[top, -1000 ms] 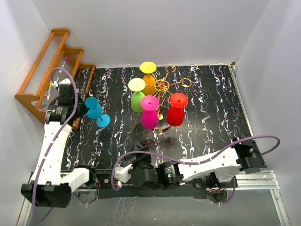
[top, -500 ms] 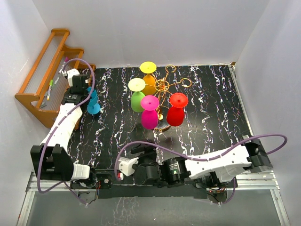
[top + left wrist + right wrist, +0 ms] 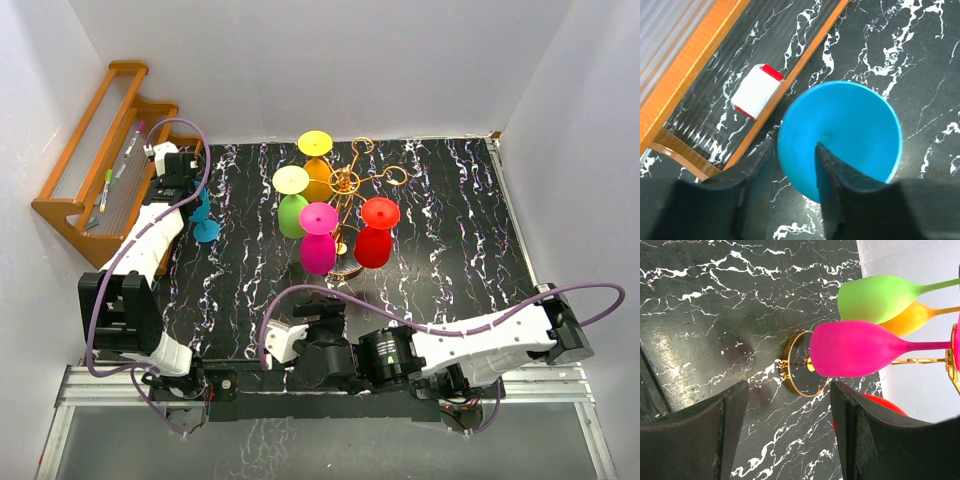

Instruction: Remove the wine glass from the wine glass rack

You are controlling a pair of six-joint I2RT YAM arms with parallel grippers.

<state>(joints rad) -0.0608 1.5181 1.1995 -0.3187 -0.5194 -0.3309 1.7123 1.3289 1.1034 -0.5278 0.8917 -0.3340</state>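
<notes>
Since the blue glass (image 3: 203, 218) is well left of the rack (image 3: 350, 180) and touches none of its arms, the lifting-off looks done for that one. The left gripper (image 3: 792, 160) is loosening its fingers around it, beside the wooden shelf (image 3: 100, 150); I can't tell if its foot rests on the table (image 3: 450, 230). What is left seems to be drawing the gripper away. The other glasses (image 3: 318, 245) hang on the rack. The right gripper (image 3: 787, 390) waits in front of the rack, spread wide, holding nothing.
</notes>
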